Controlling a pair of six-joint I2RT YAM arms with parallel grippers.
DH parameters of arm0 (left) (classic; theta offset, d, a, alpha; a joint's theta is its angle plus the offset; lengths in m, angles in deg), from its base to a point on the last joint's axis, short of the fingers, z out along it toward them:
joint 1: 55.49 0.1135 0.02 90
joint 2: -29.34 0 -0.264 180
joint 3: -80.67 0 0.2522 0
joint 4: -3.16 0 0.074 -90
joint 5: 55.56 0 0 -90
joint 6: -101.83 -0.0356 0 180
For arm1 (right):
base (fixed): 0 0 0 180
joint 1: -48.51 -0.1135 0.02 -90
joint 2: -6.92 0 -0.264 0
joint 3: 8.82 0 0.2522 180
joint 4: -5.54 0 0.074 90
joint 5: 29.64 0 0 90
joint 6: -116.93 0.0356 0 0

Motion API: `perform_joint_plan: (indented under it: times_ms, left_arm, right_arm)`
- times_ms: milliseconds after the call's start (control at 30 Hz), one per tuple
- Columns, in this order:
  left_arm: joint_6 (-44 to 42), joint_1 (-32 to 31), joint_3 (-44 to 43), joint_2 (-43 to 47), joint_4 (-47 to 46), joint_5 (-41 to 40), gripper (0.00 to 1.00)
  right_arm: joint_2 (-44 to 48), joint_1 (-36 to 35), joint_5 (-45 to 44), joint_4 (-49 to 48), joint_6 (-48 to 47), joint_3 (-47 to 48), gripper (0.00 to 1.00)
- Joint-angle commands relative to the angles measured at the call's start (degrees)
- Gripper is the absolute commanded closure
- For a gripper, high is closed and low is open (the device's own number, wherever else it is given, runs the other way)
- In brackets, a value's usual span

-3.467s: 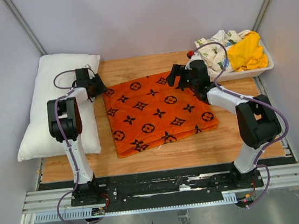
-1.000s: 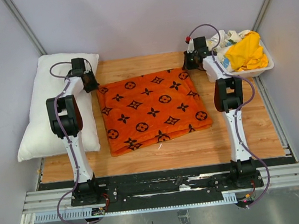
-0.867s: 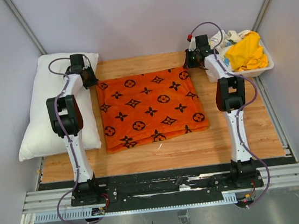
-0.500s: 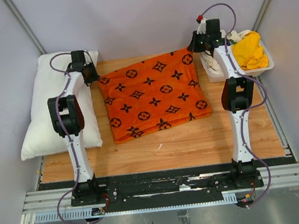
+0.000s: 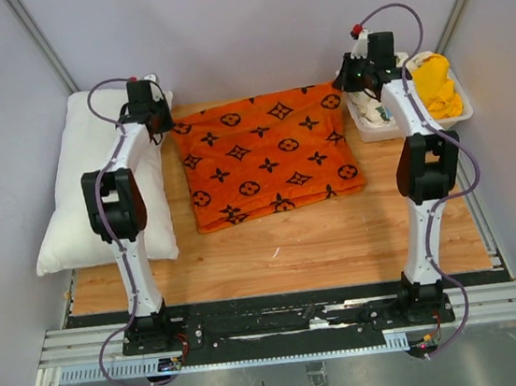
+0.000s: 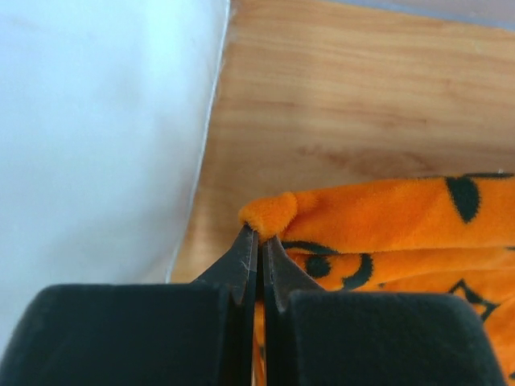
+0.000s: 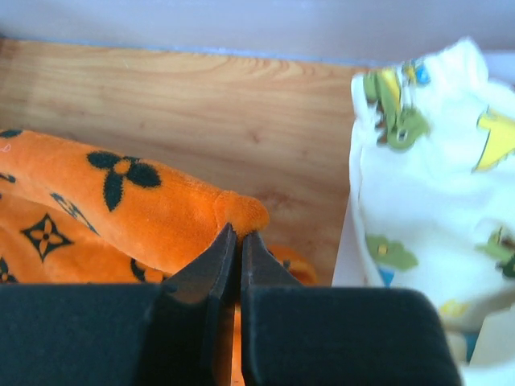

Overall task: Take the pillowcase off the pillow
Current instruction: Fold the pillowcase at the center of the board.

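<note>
While the left gripper had its two black fingers pressed together, they pinched a small bunched corner of the pillowcase, and an orange nub poked out just past their tips. The right gripper was likewise clamped shut on the opposite far corner, with a rounded fold of orange plush showing above its closed tips.

From those two pinched corners the orange fabric with black flower and circle motifs stretched between the grippers along the back of the wooden table. The rest of it spread toward the near side and lay on the wood in layers, its near edge uneven.

Just left of the left gripper's corner, a narrow strip of bare wood separated the pillowcase from the pillow. The pillow lay plain, white and uncovered along the table's left edge, partly beneath the left arm.

Just right of the right gripper's corner sat a white tray holding a white printed cloth and a yellow cloth. Both arms reached out long from their bases to the far side of the table.
</note>
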Motion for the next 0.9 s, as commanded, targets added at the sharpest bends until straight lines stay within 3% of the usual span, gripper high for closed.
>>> perform_joint_plan:
  times_ms: [0, 467, 867]
  left_arm:
    - [-4.25, -3.95, 8.29, 10.02, -7.08, -7.21, 1.00]
    - [7.24, -5.39, 45.30, 34.93, -19.95, -8.07, 1.00]
    - [12.19, -5.76, 65.71, 50.12, -27.14, -5.41, 1.00]
  right_arm:
    - [7.76, 1.27, -0.20, -5.20, -0.40, -8.88, 0.99]
    - [30.26, 4.69, -1.97, -17.21, 9.43, -43.85, 0.99]
    - [43.24, 6.03, -2.75, -21.41, 12.73, -64.16, 0.99]
